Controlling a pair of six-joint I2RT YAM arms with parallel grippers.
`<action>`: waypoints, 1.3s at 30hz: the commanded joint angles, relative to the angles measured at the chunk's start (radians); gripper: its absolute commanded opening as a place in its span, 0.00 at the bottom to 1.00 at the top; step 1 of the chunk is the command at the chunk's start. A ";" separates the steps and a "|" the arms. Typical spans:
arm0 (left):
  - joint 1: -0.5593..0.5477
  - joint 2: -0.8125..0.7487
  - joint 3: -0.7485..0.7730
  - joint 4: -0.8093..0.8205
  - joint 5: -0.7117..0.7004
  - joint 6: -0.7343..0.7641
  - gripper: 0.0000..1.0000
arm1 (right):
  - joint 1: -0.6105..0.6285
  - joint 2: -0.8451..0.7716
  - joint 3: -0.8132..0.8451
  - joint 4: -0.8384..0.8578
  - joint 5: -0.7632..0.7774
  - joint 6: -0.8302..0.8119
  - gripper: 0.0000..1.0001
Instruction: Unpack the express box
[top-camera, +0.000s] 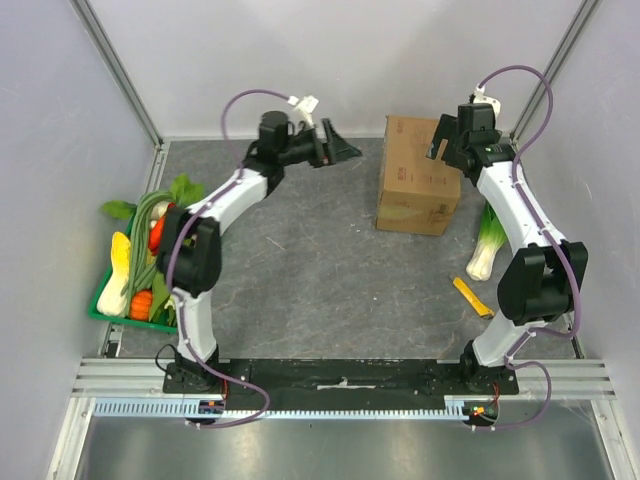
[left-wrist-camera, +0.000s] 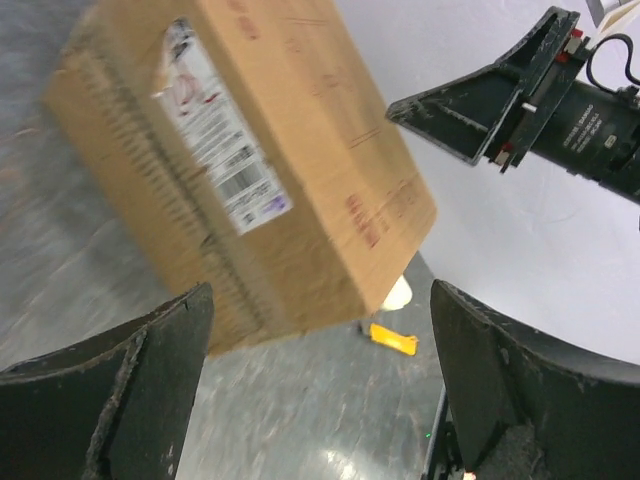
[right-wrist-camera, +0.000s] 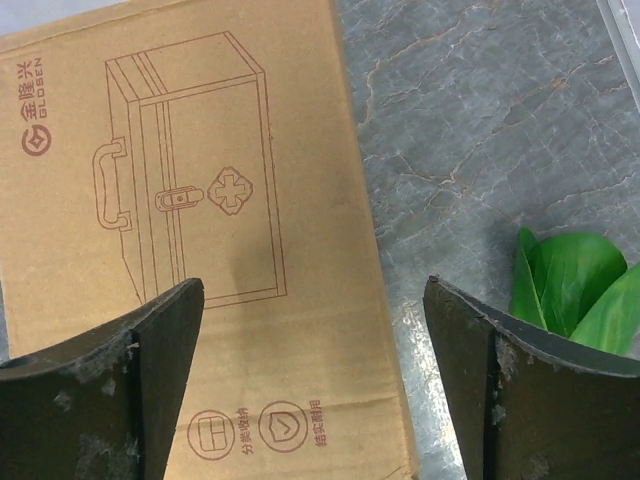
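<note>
The express box (top-camera: 418, 175) is a closed brown carton standing at the back right of the table. In the left wrist view the express box (left-wrist-camera: 250, 150) shows its white shipping label (left-wrist-camera: 222, 140). In the right wrist view the express box (right-wrist-camera: 200, 250) shows a printed case drawing. My left gripper (top-camera: 340, 150) is open and empty, left of the box and apart from it; it also shows in its own wrist view (left-wrist-camera: 320, 390). My right gripper (top-camera: 440, 140) is open and empty, hovering over the box's right edge, as its wrist view (right-wrist-camera: 315, 380) shows.
A green tray (top-camera: 97, 305) holding corn, carrot, tomato and beans stands at the left edge. A leek (top-camera: 487, 245) lies right of the box, its leaves (right-wrist-camera: 570, 290) also in the right wrist view. A yellow cutter (top-camera: 473, 297) lies near the right arm.
</note>
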 joint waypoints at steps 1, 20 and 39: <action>-0.067 0.153 0.214 0.090 -0.065 -0.119 0.93 | -0.012 -0.015 -0.009 0.019 -0.026 -0.002 0.97; -0.167 0.327 0.309 0.075 0.073 -0.092 0.49 | -0.015 -0.085 -0.213 0.049 -0.457 -0.008 0.88; -0.147 -0.176 -0.151 -0.190 -0.108 0.235 0.29 | 0.404 -0.021 -0.228 0.221 -0.624 0.141 0.78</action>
